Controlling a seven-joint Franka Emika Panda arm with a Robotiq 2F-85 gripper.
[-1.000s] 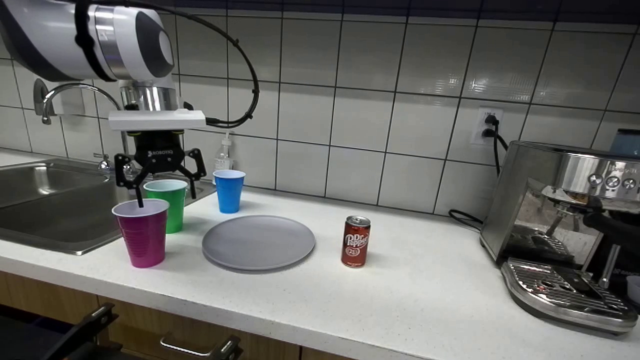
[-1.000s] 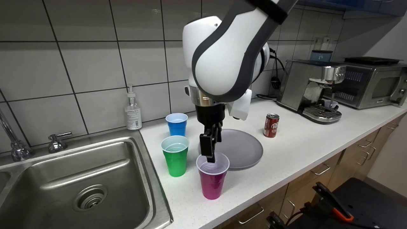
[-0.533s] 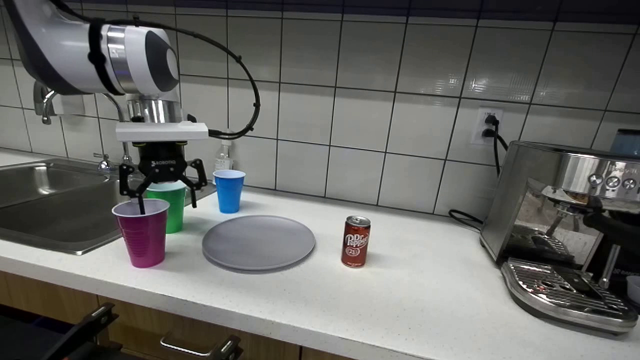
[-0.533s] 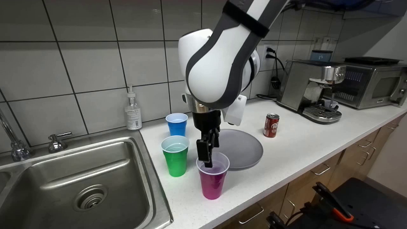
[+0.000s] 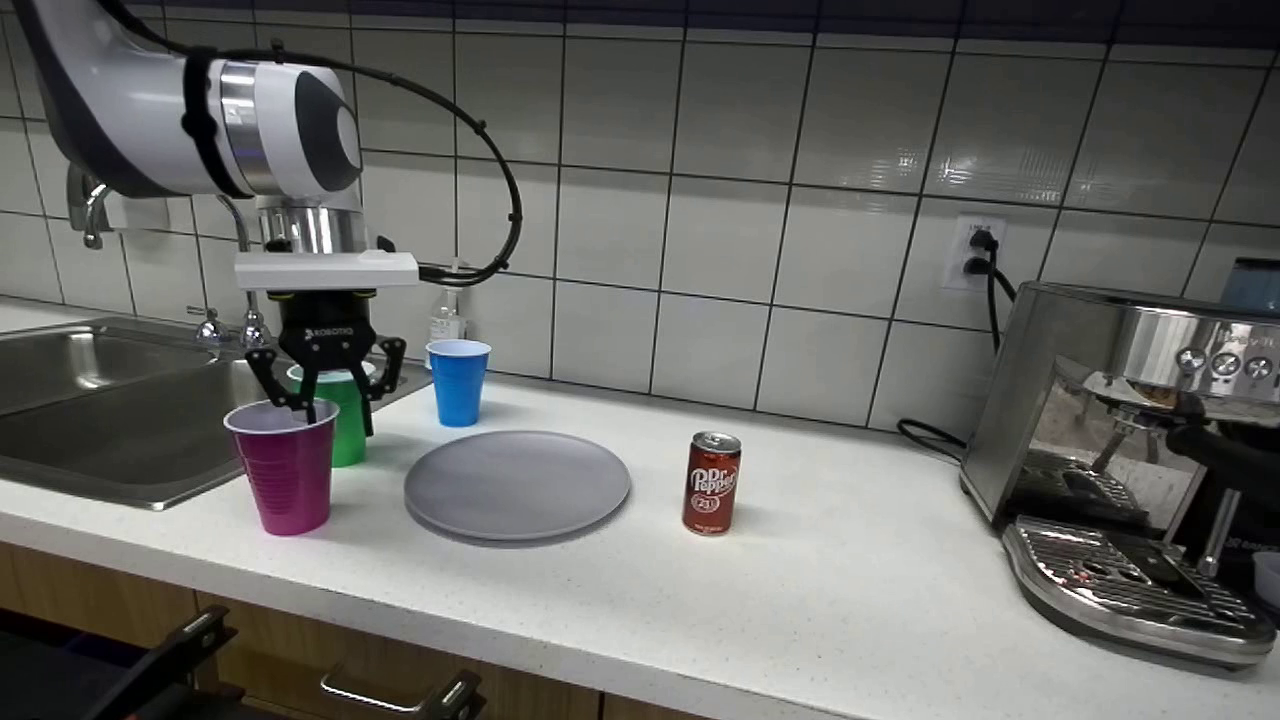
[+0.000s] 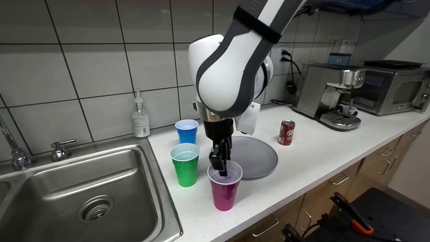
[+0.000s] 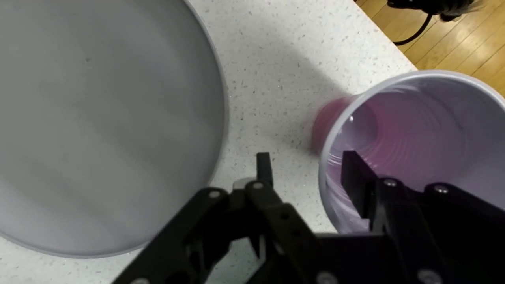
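Straddling, with parted jaws, rim of upright purple cup, on side facing gray plate. Inside mouth with one finger, between cup and plate with other.

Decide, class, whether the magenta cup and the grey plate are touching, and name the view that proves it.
Apart. In the wrist view, speckled white counter shows plainly between the magenta cup and the grey plate.

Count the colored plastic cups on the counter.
3: the purple cup, nearest the tool; the green cup, beside the sink; the blue cup, closest to the tiled wall. All three stand upright; no hidden ones are apparent.
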